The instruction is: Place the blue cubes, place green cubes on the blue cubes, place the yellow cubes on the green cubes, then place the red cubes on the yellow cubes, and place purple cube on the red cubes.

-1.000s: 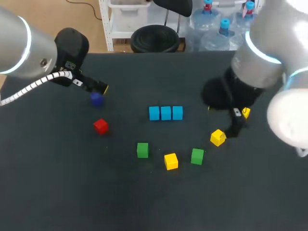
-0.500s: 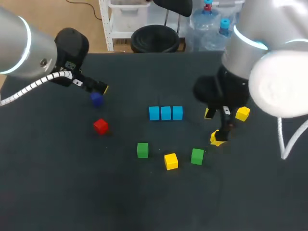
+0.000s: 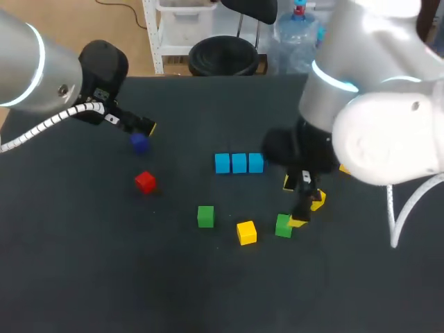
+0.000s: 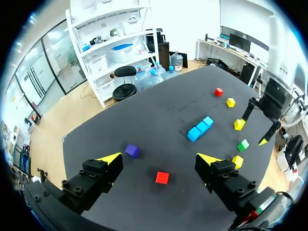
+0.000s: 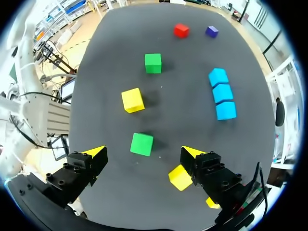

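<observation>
Dark bench (image 3: 104, 277), blue row (image 3: 238, 163) laid; right hand (image 5: 143, 153), fingers apart, hovers over right green cube (image 5: 142, 144), prob. for next layer; left hand (image 4: 159, 159) also apart.

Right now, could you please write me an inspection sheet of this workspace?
Surface: dark table, nothing stacked yet.
Job's things: three blue cubes in a touching row; two green cubes, three yellow cubes, two red cubes and one purple cube, all loose.
Clutter: nothing seen.
Grippers: left gripper open, empty, purple cube ahead; right gripper open, one green cube below its fingers, ungripped.
Cables: white coiled cable along the left arm.
Surroundings: nothing seen reaching over the table.
</observation>
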Available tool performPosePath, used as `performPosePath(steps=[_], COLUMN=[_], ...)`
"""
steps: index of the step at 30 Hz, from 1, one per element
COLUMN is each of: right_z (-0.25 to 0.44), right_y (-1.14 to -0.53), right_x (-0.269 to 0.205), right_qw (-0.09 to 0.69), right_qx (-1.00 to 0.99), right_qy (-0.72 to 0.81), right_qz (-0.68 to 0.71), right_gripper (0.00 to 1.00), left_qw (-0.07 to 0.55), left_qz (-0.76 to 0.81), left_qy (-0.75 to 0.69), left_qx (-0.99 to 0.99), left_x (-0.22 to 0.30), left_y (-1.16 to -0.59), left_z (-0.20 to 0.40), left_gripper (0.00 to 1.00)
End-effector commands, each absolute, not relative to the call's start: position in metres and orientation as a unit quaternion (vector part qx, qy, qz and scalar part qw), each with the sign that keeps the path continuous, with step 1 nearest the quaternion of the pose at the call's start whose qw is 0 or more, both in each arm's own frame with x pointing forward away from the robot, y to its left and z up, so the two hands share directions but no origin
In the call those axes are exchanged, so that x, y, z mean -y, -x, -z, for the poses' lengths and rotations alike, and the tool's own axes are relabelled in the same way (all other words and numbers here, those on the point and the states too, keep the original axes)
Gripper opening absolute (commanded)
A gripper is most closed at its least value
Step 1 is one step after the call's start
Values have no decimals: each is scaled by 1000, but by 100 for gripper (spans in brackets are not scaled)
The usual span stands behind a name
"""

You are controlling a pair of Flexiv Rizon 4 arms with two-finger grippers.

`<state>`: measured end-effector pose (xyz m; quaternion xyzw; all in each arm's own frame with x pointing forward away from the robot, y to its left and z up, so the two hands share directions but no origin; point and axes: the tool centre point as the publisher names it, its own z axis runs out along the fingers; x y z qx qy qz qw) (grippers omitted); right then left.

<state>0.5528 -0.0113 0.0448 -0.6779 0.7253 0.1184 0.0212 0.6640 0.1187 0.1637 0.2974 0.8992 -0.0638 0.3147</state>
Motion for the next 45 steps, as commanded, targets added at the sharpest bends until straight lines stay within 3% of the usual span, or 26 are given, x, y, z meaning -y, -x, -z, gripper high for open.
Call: performPosePath(steps=[1, 31, 33, 35, 37, 45], right_z=[-40, 15, 16, 17, 14, 2], right_y=[-548, -542, -544, -546, -549, -553], right_x=[4, 4, 4, 5, 5, 8], right_qw=[13, -26, -26, -22, -16, -4], right_qx=[-731, -745, -744, -743, -744, -735], right_qy=[672, 662, 664, 666, 666, 677], right_qz=[-114, -79, -72, -58, -53, -33], right_gripper=[100, 98, 46, 30, 0, 0], left_qw=[315, 315, 315, 315, 315, 315], left_qz=[65, 65, 65, 65, 65, 65], left_qy=[-298, -298, -298, -298, -298, -298], left_qx=[-899, -899, -899, -899, -899, -899], left_x=[-119, -119, -119, -119, -119, -119], left_y=[-664, -664, -664, -664, -664, -664], left_z=[-163, -163, -163, -163, -163, -163], left_gripper=[100, 100, 100, 100, 100, 100])
